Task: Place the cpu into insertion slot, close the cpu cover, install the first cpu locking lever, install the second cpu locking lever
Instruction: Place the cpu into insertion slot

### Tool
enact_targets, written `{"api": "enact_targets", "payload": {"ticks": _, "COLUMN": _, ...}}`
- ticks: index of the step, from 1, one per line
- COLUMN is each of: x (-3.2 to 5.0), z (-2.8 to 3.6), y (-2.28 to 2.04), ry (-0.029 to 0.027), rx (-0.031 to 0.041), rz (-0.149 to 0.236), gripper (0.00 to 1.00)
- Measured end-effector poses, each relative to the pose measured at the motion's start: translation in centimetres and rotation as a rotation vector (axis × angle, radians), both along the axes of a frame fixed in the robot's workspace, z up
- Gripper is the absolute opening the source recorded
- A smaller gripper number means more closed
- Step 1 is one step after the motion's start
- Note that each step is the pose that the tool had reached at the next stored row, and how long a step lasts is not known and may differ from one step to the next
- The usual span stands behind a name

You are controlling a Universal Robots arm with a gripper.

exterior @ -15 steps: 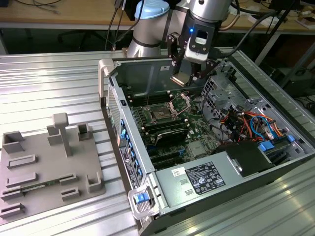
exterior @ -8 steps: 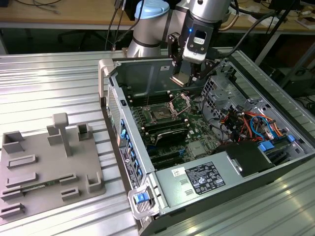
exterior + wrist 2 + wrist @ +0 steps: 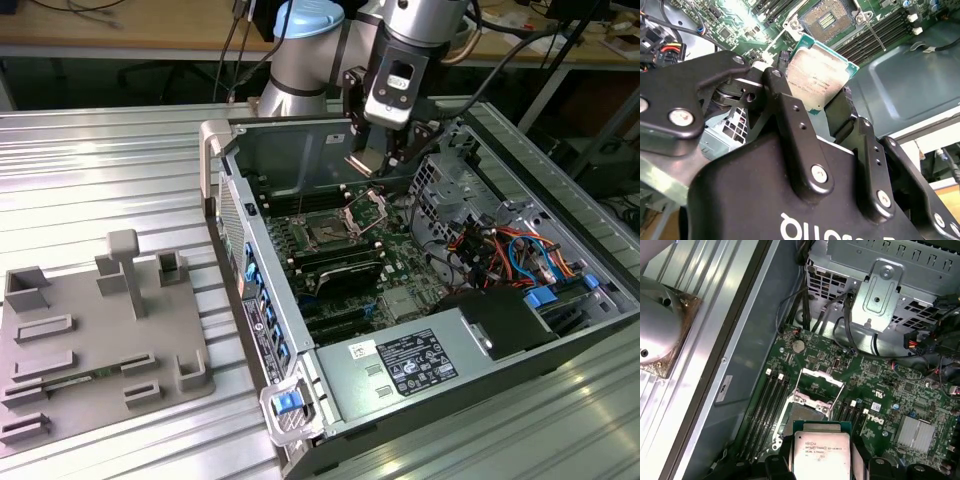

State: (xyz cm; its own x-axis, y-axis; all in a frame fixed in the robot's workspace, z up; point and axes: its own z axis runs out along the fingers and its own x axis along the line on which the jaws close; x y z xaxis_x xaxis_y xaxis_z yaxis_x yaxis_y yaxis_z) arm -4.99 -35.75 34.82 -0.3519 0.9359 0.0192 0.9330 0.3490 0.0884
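My gripper is shut on the cpu, a flat square chip with a dull silver top and green edge, held by two opposite sides. In the exterior view the gripper hangs over the open computer case, above and a little behind the insertion slot. The slot lies open with its contact field bare. The cpu cover stands tilted up at the slot's far side, also seen as the cover. In the first wrist view the cpu hides part of the slot. A thin locking lever sticks out beside the slot.
Long black memory slots flank the socket on the green board. A metal drive cage with cables stands close by. A grey power supply box fills the case's near end. A grey fixture plate lies at the exterior view's left.
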Motion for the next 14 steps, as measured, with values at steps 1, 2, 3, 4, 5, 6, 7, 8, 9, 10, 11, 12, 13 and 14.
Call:
{"api": "enact_targets", "payload": {"ticks": 1, "x": -0.01, "z": -0.01, "y": 0.0, "ry": 0.0, "rx": 0.0, "rz": -0.008, "gripper": 0.55}}
{"api": "enact_targets", "payload": {"ticks": 2, "x": -0.02, "z": -0.02, "y": 0.0, "ry": 0.0, "rx": 0.0, "rz": -0.014, "gripper": 0.55}}
{"api": "enact_targets", "payload": {"ticks": 3, "x": -0.03, "z": -0.03, "y": 0.0, "ry": 0.0, "rx": 0.0, "rz": -0.022, "gripper": 0.55}}
{"api": "enact_targets", "payload": {"ticks": 4, "x": -0.04, "z": -0.04, "y": 0.0, "ry": 0.0, "rx": 0.0, "rz": -0.034, "gripper": 0.55}}
{"api": "enact_targets", "payload": {"ticks": 5, "x": -0.06, "z": -0.06, "y": 0.0, "ry": 0.0, "rx": 0.0, "rz": -0.046, "gripper": 0.55}}
{"api": "enact_targets", "payload": {"ticks": 6, "x": -0.07, "z": -0.08, "y": 0.0, "ry": 0.0, "rx": 0.0, "rz": -0.058, "gripper": 0.55}}
{"api": "enact_targets", "payload": {"ticks": 7, "x": -0.08, "z": -0.09, "y": 0.0, "ry": 0.0, "rx": 0.0, "rz": -0.066, "gripper": 0.55}}
{"api": "enact_targets", "payload": {"ticks": 8, "x": -0.09, "z": -0.12, "y": 0.0, "ry": 0.0, "rx": 0.0001, "rz": -0.077, "gripper": 0.55}}
{"api": "enact_targets", "payload": {"ticks": 9, "x": -0.1, "z": -0.15, "y": 0.0, "ry": 0.0, "rx": 0.0, "rz": -0.096, "gripper": 0.55}}
{"api": "enact_targets", "payload": {"ticks": 10, "x": -0.1, "z": -0.16, "y": 0.0, "ry": 0.0, "rx": 0.0, "rz": -0.103, "gripper": 0.55}}
{"api": "enact_targets", "payload": {"ticks": 11, "x": -0.11, "z": -0.18, "y": 0.0, "ry": 0.0001, "rx": 0.0001, "rz": -0.111, "gripper": 0.55}}
{"api": "enact_targets", "payload": {"ticks": 12, "x": -0.11, "z": -0.2, "y": 0.0, "ry": 0.0001, "rx": 0.0, "rz": -0.122, "gripper": 0.55}}
{"api": "enact_targets", "payload": {"ticks": 13, "x": -0.12, "z": -0.22, "y": 0.0, "ry": 0.0, "rx": 0.0, "rz": -0.13, "gripper": 0.55}}
{"api": "enact_targets", "payload": {"ticks": 14, "x": -0.12, "z": -0.24, "y": 0.0, "ry": 0.0, "rx": 0.0, "rz": -0.141, "gripper": 0.55}}
